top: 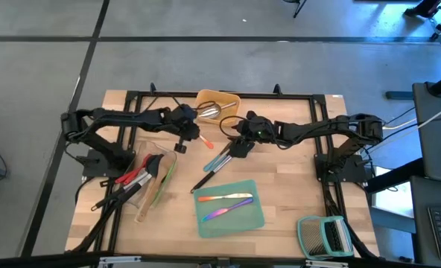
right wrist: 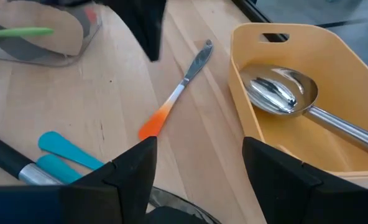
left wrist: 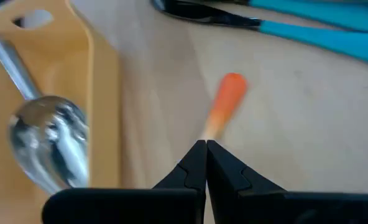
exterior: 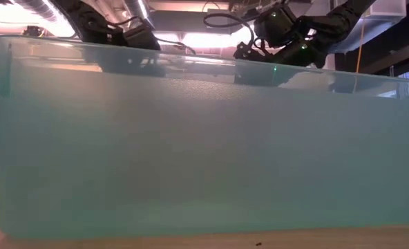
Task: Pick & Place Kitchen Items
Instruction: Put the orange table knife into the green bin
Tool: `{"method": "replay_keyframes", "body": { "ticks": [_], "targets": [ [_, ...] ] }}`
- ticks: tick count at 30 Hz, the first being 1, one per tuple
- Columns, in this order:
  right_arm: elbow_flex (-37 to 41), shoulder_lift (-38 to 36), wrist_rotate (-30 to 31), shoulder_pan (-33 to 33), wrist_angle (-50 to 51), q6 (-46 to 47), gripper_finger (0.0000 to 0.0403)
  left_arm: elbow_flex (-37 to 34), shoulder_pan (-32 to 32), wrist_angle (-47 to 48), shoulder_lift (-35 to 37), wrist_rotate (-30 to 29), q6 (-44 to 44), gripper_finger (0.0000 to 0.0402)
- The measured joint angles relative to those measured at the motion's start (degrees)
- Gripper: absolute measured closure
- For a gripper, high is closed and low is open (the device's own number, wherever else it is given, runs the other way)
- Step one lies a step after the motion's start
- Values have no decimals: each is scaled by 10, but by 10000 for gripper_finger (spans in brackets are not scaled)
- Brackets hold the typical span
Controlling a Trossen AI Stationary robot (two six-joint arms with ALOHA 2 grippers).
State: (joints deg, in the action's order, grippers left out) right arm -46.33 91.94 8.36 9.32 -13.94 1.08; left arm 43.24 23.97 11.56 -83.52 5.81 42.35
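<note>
The orange-handled knife (top: 206, 143) lies bare on the table near its far edge, just in front of the yellow tray (top: 230, 99) that already holds the steel scoop (top: 209, 112). Its long axis runs on a slant: the steel blade (right wrist: 197, 60) points toward the left arm, the orange handle (right wrist: 154, 124) toward the right arm and the near edge.

The left gripper (top: 182, 147) hangs just beside the knife, on its left-edge side, fingers (left wrist: 195, 163) pressed together with nothing between them. In its wrist view the orange handle (left wrist: 225, 102) sits straight ahead of the closed tips, so the knife runs roughly along the line of the fingers, not across them.

The right gripper (top: 239, 147) is wide and empty, a little farther off on the other side, over the blue-handled tools (top: 219, 159). In its wrist view the knife lies ahead of the gap between the fingers (right wrist: 132, 163), angled across it.

By my reading both arms are close, the left one slightly closer. It would have to spread its fingers first, then turn or shift so that they straddle the handle crosswise.
</note>
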Motion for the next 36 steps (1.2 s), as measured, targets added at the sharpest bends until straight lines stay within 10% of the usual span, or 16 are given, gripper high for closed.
{"method": "replay_keyframes", "body": {
  "ticks": [20,36],
  "targets": [
    [0,0,0,1,21,-4,163,43,-3,1,-109,-17,-36,272],
    [0,0,2,9,35,-4,163,45,-2,-36,-168,1,-26,271]
  ]
}}
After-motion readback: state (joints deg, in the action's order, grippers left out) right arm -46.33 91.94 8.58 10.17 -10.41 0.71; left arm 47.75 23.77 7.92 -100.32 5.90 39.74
